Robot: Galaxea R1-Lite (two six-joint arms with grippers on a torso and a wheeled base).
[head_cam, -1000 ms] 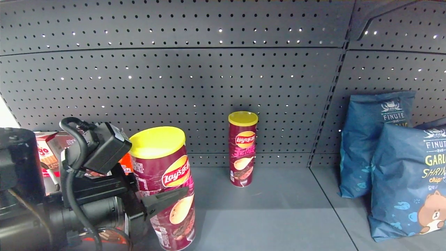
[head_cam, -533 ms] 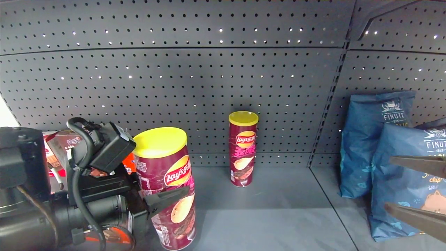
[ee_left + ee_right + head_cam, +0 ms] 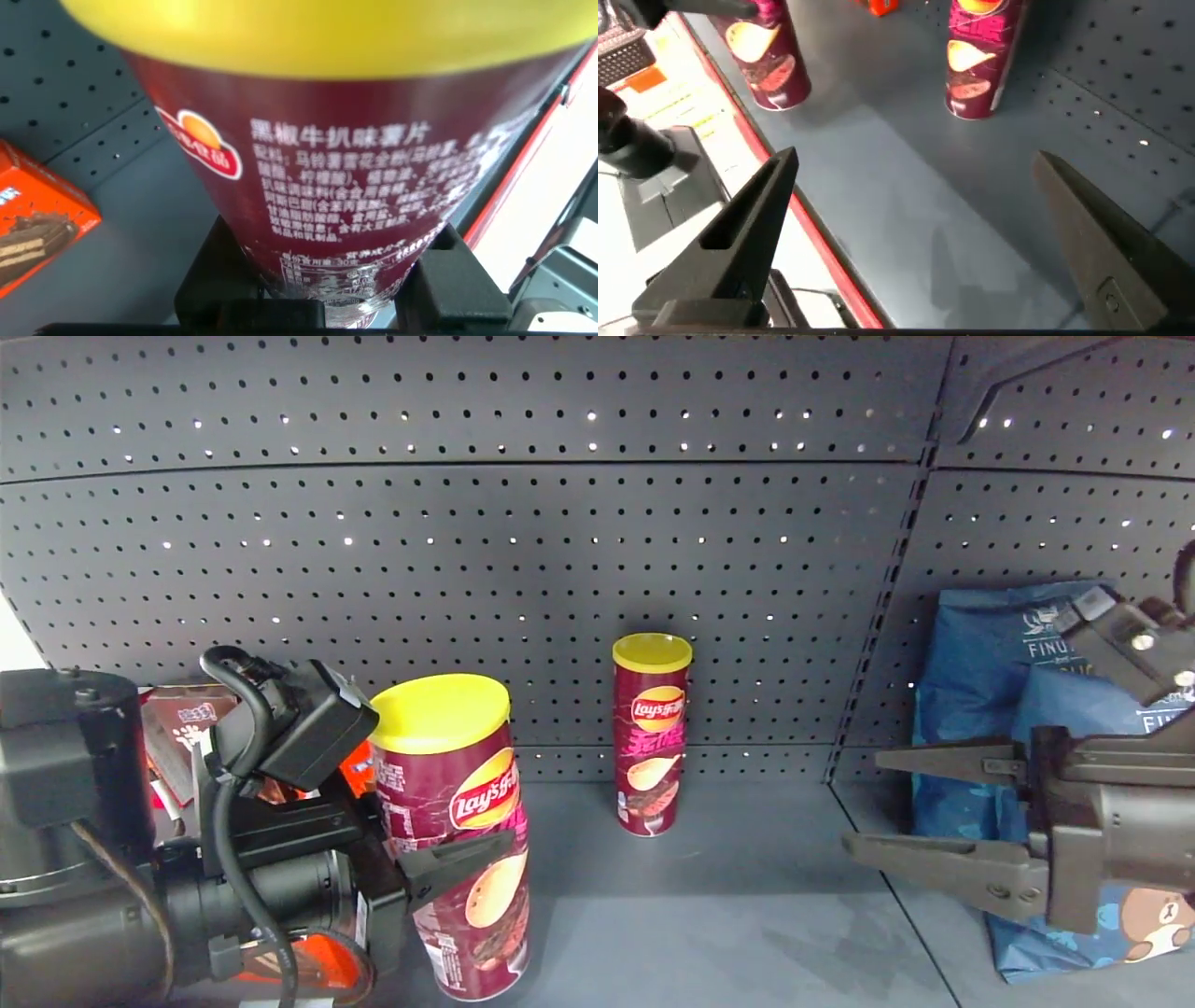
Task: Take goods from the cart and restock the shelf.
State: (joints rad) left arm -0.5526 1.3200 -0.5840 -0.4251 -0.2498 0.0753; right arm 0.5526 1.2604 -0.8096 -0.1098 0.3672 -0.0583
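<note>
A maroon chip can with a yellow lid [image 3: 467, 821] stands roughly upright near the shelf's front edge, with my left gripper [image 3: 471, 863] shut on its lower half. In the left wrist view, the held can [image 3: 327, 187] sits between the jaws. I cannot tell whether its base touches the shelf floor [image 3: 709, 896]. A second, identical can [image 3: 651, 737] stands at the back by the pegboard. My right gripper [image 3: 864, 803] hovers open at the right, above the shelf. The right wrist view shows the right gripper [image 3: 915, 159], the held can [image 3: 775, 56] and the back can [image 3: 980, 56].
Blue snack bags [image 3: 971, 709] stand at the right beyond a shelf divider [image 3: 868, 644]. Red and orange cookie boxes [image 3: 187, 728] sit at the left behind my left arm; an orange box [image 3: 37, 215] lies beside the held can. A red price strip [image 3: 785, 177] marks the shelf's front edge.
My right gripper has come into view from the right, open, and moved left over the shelf. My left gripper has shifted slightly right with the can.
</note>
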